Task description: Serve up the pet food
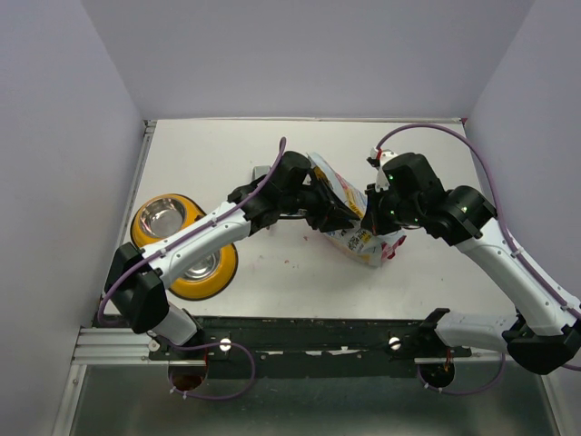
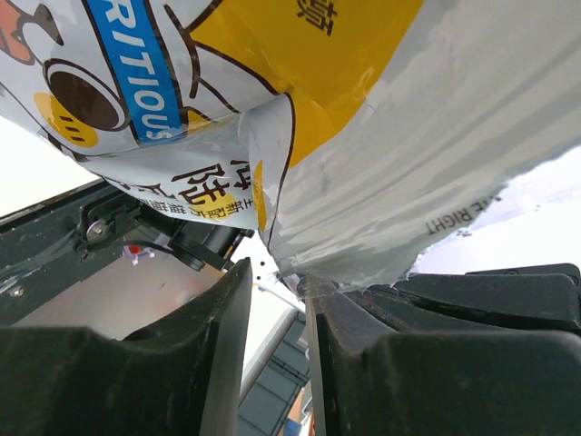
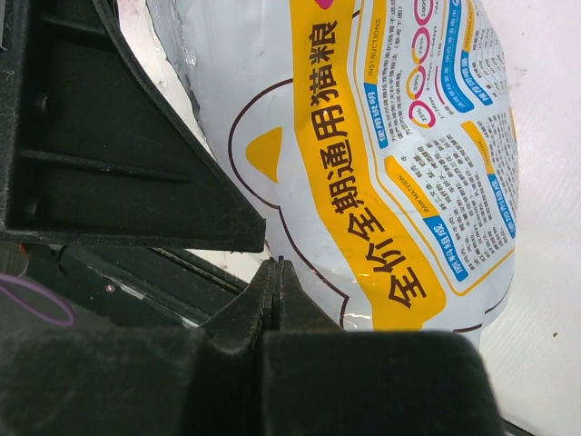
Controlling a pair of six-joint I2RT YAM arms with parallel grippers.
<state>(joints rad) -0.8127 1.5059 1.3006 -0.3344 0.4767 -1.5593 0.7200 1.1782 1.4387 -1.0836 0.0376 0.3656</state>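
The pet food bag (image 1: pixel 361 243), yellow and white with printed text, stands tilted at the table's middle. No kibble shows. My left gripper (image 1: pixel 334 216) is at the bag's left side. In the left wrist view its jaws (image 2: pixel 272 272) stand a narrow gap apart with nothing between them, and the bag's torn silver edge (image 2: pixel 381 182) rests on the right fingertip (image 2: pixel 318 295). My right gripper (image 1: pixel 370 222) is at the bag's right side. In the right wrist view its fingers (image 3: pixel 277 263) are pressed together, with the bag (image 3: pixel 390 163) just beside and behind them.
The yellow double-bowl feeder (image 1: pixel 138 234) with two steel bowls sits at the left, partly under my left arm. The left gripper's black body (image 3: pixel 118 136) is close to my right gripper. White walls enclose the table on three sides.
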